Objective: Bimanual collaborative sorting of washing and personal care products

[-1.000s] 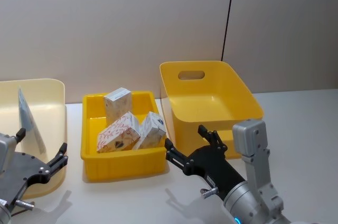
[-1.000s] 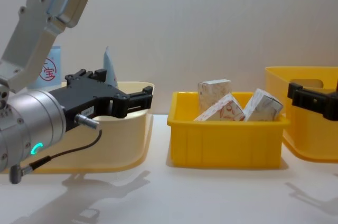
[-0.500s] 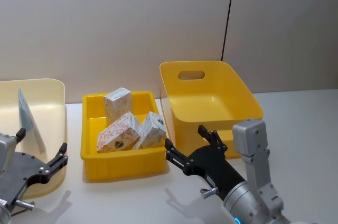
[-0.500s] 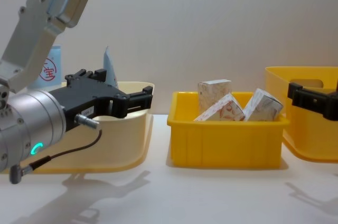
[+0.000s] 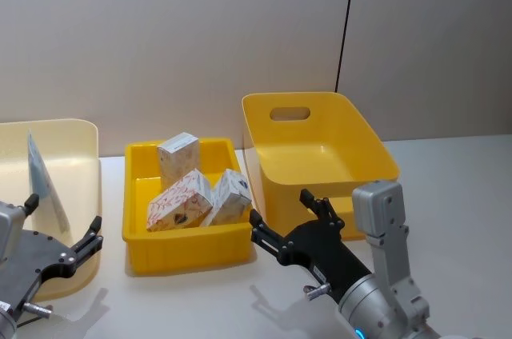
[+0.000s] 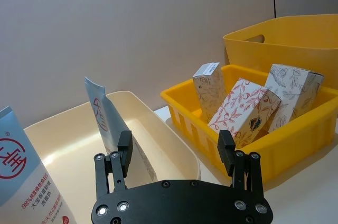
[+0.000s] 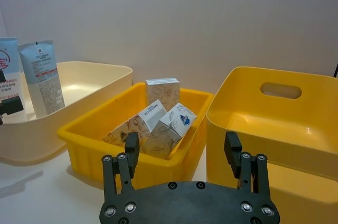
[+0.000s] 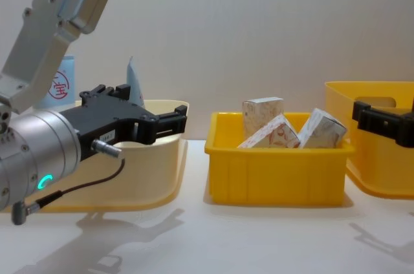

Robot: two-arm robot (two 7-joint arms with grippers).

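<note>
Three boxes unsorted, both jaws spread and empty

Most of the white bench (image 5: 456, 187) is taken up by three containers in a row: a deep yellow bin (image 5: 320, 99) on the right, a cream bin (image 5: 76, 125) on the left, and a shallow yellow tray (image 5: 188, 241) between them. The left gripper (image 6: 175, 145) is held low in front of the cream bin. The right gripper (image 7: 181, 142) is held in front of the gap between tray and deep bin. The jaws of both are spread wide, with nothing gripped.

A pale-blue squeeze tube (image 5: 44, 179) is propped upright in the cream bin, with a red-printed tube (image 6: 21, 168) beside it. Three small patterned boxes (image 5: 180, 201) are lodged in the tray, an upright box (image 5: 178, 153) at the back and two tilted ones in front.

No pick is judged to have been begun; the approach is the step in hand. A reach into the cream bin would be called for next, with the left jaws lined up on a tube.
</note>
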